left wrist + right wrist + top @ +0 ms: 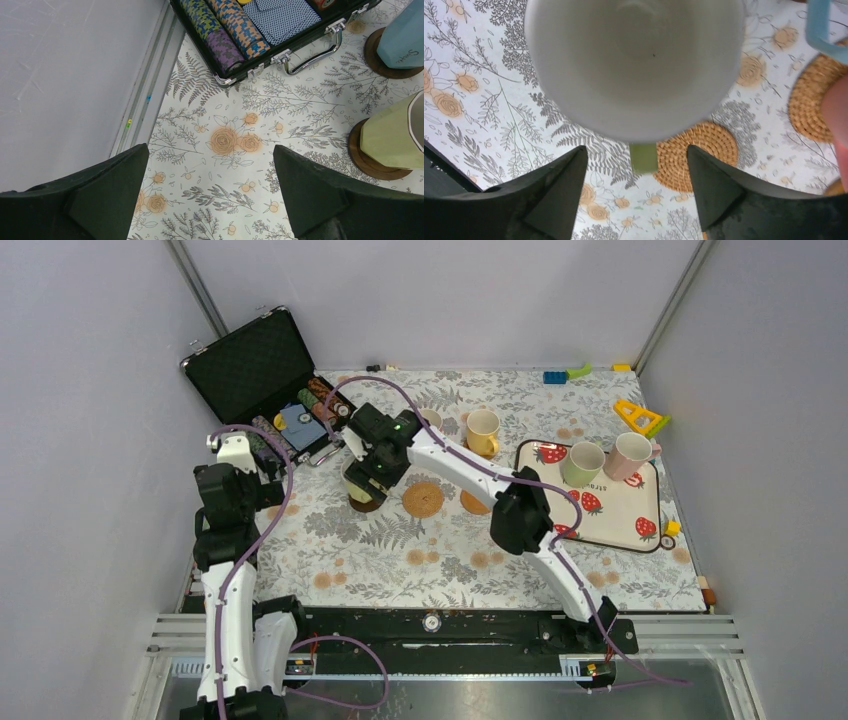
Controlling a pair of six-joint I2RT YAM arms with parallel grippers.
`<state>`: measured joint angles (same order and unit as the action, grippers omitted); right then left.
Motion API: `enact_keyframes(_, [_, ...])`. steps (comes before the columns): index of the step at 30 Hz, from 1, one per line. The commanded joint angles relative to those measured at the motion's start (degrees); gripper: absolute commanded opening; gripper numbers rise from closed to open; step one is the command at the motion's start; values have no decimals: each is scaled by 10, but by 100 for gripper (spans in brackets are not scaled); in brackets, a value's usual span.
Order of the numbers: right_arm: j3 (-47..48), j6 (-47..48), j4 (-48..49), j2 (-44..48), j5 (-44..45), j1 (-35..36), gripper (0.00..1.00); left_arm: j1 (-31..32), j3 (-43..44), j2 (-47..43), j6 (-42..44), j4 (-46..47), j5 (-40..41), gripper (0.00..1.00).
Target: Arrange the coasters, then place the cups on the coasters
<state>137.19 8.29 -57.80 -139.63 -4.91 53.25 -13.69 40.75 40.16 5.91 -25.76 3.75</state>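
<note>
- Right gripper point(636, 172) — fingers spread wide and gripping nothing. It hangs straight over the pale green mug point(634, 70), and the mug's green handle shows in the gap between the fingers without touching either.
- The pale green mug stands upright on a dark wood coaster point(367, 167) in the left half of the table point(400, 560), just in front of the poker chip case point(250, 365).
- A blue mug point(405, 35) sits on a second dark coaster point(372, 55), just beyond the green one toward the far edge.
- Two woven coasters point(696, 155) point(814, 105) lie bare to the right of the pale green mug.
- The yellow mug point(483, 430) stands on a coaster near the far edge. The green mug point(582, 464) and pink mug point(630, 455) wait on the strawberry tray point(620, 525) at the right side.
- Left gripper point(210, 155) — fingers apart, empty, over bare cloth by the left edge.
- Handling, as a judgement: the mugs are glazed ceramic, so rigid, slick under the pads and likely to chip if knocked together. They look light enough for a single gripper.
- Best hold: pinch the wall at the rim, one finger inside and one outside, opposite the handle. The handle itself looks too thin and would let the mug swing.
- Set each mug down level, since the woven discs may slide on the cloth.
</note>
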Motion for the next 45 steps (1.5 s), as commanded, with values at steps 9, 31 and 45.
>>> enact_keyframes(9, [-169, 80, 9, 351, 93, -70, 100, -4, 0, -3, -4, 34, -5, 99])
enact_keyframes(31, [-460, 429, 109, 449, -29, -580, 100, -4, -1, -3, -2, 33, -30, 99])
enact_keyframes(45, [-313, 591, -32, 315, -104, -597, 99, -4, -2, -4, -1, 34, -29, 99])
